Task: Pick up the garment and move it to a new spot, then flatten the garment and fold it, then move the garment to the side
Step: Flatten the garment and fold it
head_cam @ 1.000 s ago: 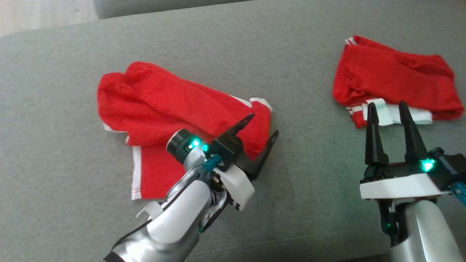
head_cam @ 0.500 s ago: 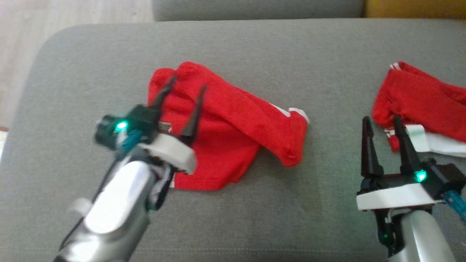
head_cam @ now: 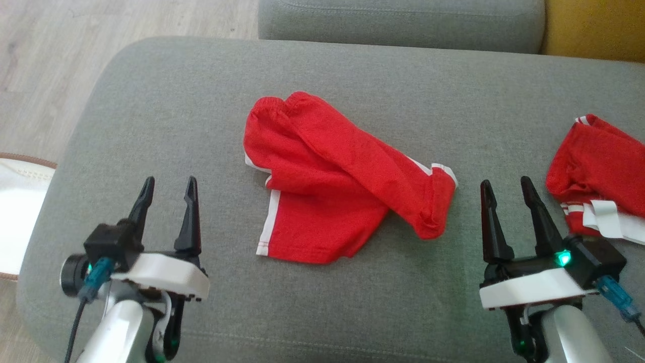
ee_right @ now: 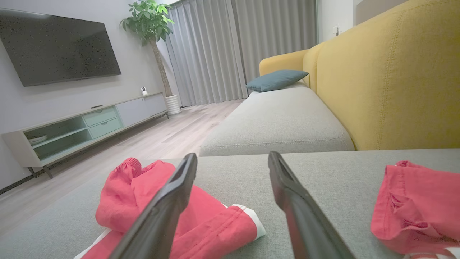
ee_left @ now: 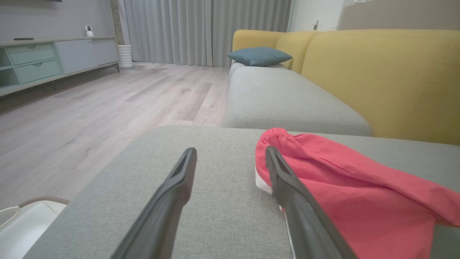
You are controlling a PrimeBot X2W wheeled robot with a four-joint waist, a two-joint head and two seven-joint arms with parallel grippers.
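meanwhile both empty: left gripper [head_cam: 168, 185] and right gripper [head_cam: 505, 187] released, flanking red garment [head_cam: 332, 186].

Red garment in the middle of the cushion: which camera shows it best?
Head view: the red garment lies whole from above, one part folded across the other. The left wrist view sees it low, side-on, cropped by the frame. The right wrist view catches both ends, cropped at the bottom and partly behind a finger.
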